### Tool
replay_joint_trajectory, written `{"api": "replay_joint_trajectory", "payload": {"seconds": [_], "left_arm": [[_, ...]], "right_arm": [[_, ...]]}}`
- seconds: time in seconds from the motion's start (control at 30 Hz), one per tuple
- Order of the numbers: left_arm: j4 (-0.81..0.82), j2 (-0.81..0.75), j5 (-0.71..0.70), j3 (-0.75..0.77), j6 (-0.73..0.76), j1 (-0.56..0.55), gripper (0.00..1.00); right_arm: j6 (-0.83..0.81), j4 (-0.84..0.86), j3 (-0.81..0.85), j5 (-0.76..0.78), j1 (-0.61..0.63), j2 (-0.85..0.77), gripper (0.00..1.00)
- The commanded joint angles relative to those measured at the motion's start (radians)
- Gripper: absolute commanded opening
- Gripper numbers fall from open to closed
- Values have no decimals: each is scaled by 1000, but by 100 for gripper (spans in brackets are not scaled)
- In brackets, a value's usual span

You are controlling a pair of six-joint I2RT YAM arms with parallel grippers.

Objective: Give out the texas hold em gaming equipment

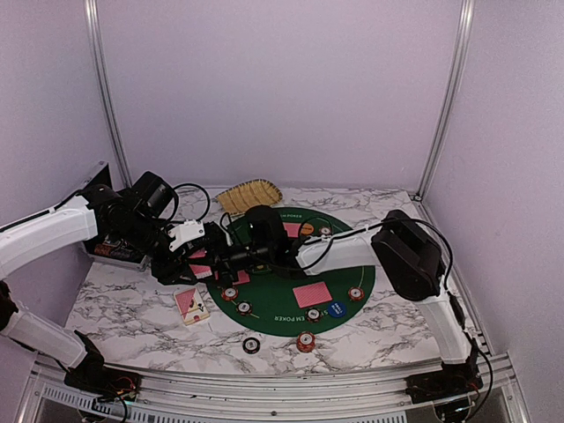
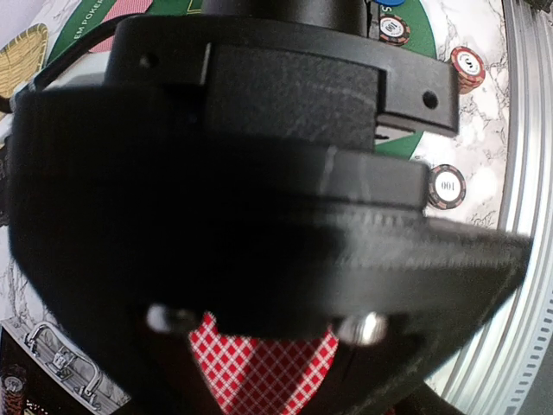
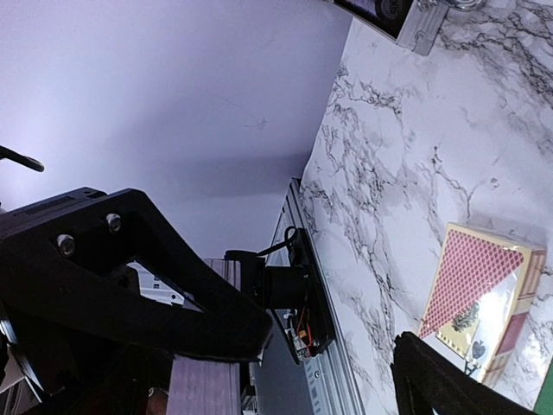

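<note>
Starting with the red-backed card [image 2: 259, 376]: we see it pinched in the left hand [image 1: 210, 257], which holds it with its jaws well apart over the left edge of the green mat [image 1: 273, 298]. The right hand [image 3: 333, 341] reaches across the mat from the other side with its jaws spread wide and gripping nothing, and its black body blocks most of the left wrist view. A second card [image 1: 311, 293] lies flat on the mat, with striped chips [image 1: 230, 293] and a blue button [image 1: 335, 308] around it. Two more chips [image 1: 305, 340] sit off the mat on the marble table [image 1: 132, 300]. The card box [image 1: 192, 305] lies just left of the mat. We also spot a woven basket [image 1: 249, 194] at the back and a black case [image 1: 110, 249] under the left arm.
</note>
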Motion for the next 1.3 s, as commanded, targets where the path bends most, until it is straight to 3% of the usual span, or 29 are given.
{"api": "replay_joint_trajectory", "payload": {"seconds": [0.0,0.23,0.4,0.8,1.27], "left_arm": [[-3,-4,17,22,-5,5,0],[-3,-5,18,19,-3,5,0],[-3,-11,17,21,-3,5,0],[-3,-14,14,23,-3,5,0],[-4,-11,6,26,-8,5,0]], "right_arm": [[23,3,76,-10,17,36,95],[2,-52,98,-9,15,53,92],[-18,-85,65,0,1,35,83],[-66,-119,-44,24,-41,-52,74],[-96,-116,-130,22,-73,-144,54]]}}
